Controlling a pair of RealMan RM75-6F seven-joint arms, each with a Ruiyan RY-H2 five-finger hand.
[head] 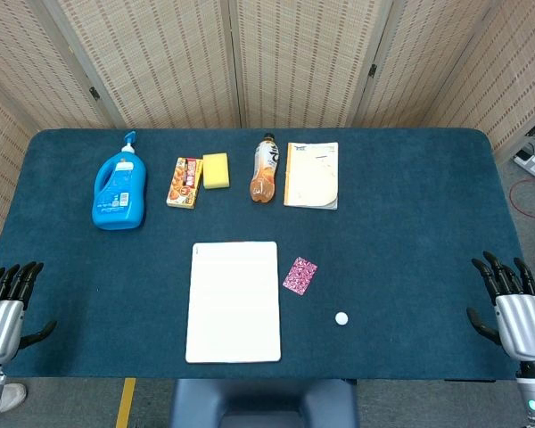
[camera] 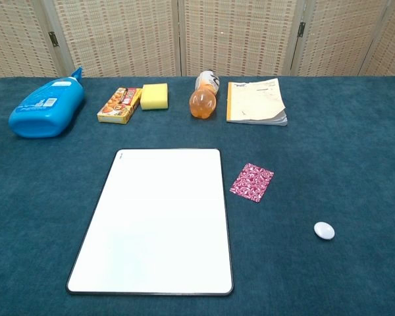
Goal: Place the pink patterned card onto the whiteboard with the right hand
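Observation:
The pink patterned card [head: 300, 275] [camera: 252, 182] lies flat on the blue cloth, just right of the whiteboard's upper right corner and not touching it. The whiteboard [head: 234, 301] [camera: 159, 219] is blank and lies at the table's front middle. My right hand [head: 514, 306] hovers at the table's front right edge, fingers spread upward, holding nothing, far right of the card. At the front left edge my left hand [head: 6, 306] is likewise spread and empty. Neither hand appears in the chest view.
A small white oval object [head: 341, 318] [camera: 324, 230] sits right of the card. Along the back stand a blue detergent bottle [head: 119, 188], an orange box [head: 185, 182], a yellow sponge [head: 216, 170], an orange drink bottle [head: 264, 171] and a notebook [head: 312, 175].

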